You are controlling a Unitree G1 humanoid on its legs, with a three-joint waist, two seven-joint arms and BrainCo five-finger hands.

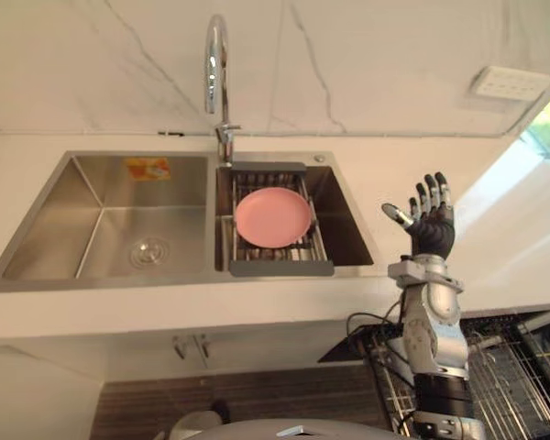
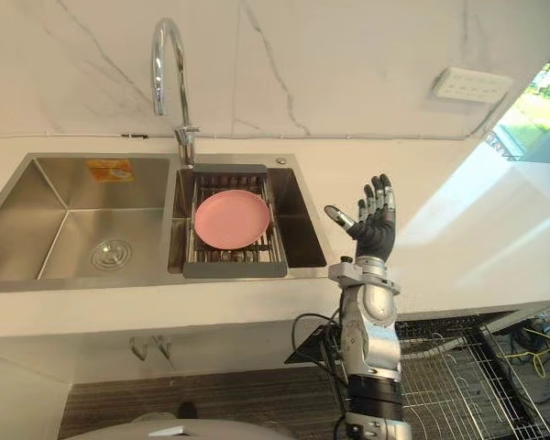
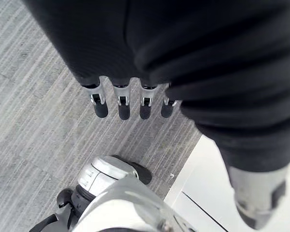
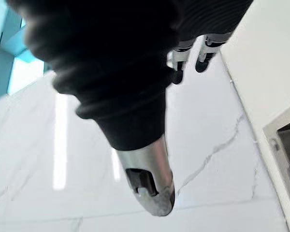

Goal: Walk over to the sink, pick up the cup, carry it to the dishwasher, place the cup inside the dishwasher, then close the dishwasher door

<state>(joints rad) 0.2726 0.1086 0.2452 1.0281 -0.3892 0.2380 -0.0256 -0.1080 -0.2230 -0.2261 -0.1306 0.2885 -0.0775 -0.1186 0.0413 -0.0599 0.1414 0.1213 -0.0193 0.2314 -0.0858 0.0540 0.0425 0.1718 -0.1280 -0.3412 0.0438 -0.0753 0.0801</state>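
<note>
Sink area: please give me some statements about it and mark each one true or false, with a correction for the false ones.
1. A pink plate lies on the rack in the right basin. True.
2. The right hand grips a cup. False: it is raised to the right of the sink, fingers straight, holding nothing.
3. The left basin is full of dishes. False: it shows a drain and an orange sticker on its back wall.
4. The faucet stands behind the sink, between the two basins. True.
5. The left hand rests on the counter. False: it hangs above the floor, fingers straight.
</note>
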